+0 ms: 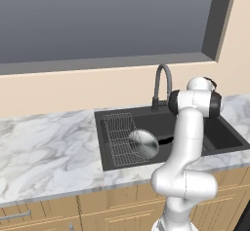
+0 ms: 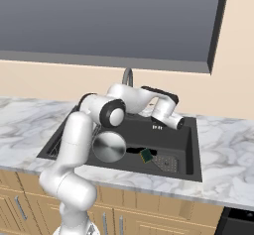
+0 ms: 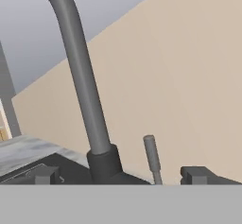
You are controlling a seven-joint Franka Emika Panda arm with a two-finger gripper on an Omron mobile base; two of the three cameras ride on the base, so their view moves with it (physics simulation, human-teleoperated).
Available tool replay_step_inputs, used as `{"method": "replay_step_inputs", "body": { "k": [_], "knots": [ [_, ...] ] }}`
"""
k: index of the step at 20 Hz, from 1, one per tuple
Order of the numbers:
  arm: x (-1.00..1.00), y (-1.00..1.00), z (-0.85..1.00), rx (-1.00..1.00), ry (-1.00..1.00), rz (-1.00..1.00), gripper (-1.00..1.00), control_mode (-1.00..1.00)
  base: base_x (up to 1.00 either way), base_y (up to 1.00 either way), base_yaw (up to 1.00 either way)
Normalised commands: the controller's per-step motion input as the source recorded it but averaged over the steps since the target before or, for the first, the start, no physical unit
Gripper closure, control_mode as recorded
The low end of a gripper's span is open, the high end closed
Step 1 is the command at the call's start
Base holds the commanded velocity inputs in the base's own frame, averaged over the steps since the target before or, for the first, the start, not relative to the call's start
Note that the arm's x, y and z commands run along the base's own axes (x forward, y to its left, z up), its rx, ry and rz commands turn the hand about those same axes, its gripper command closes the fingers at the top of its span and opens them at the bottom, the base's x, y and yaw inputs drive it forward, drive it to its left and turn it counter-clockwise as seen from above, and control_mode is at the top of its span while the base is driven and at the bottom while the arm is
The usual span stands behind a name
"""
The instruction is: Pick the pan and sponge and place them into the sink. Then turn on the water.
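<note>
The shiny round pan [image 1: 143,144] [image 2: 109,146] lies in the dark sink [image 1: 224,137] [image 2: 184,145], leaning on the wire rack [image 1: 119,132], its black handle pointing right. The small yellow-and-green sponge [image 2: 146,155] rests on the basin floor just right of the pan. My gripper [image 2: 158,126] [image 3: 122,176] hovers over the back of the basin, open and holding nothing. It faces the base of the gooseneck faucet [image 3: 82,86] [image 1: 163,84] at close range. The faucet's small grey lever [image 3: 151,154] stands upright between the fingertips, slightly right of centre. No water shows.
Marble counter [image 1: 44,152] [image 2: 223,149] runs on both sides of the sink. A beige wall [image 3: 189,76] and a window sill [image 1: 107,62] stand right behind the faucet. My own arm [image 1: 188,142] crosses in front of the basin's right half.
</note>
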Motion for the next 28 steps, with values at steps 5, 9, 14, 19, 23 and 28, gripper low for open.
{"method": "replay_step_inputs", "body": {
  "k": [5, 9, 14, 19, 23, 28],
  "knots": [
    [0.13, 0.16, 0.0, 0.03, 0.0, 0.0, -1.0, -1.0, 0.0, 0.0, 0.0],
    [0.09, 0.17, 0.0, 0.01, -0.01, 0.0, -1.0, -1.0, 0.0, 0.0, 0.0],
    [0.15, 0.12, 0.0, 0.0, -0.01, 0.0, -1.0, -1.0, 0.0, 0.0, 0.0],
    [0.27, 0.02, 0.0, 0.0, -0.03, 0.0, -1.0, -1.0, 0.0, 0.0, 0.0],
    [0.32, 0.0, 0.0, 0.0, -0.04, 0.0, -1.0, -1.0, 0.0, 0.0, 0.0],
    [0.28, 0.0, -0.01, 0.0, -0.05, 0.0, -1.0, -1.0, 0.0, 0.0, 0.0]
  ]
}}
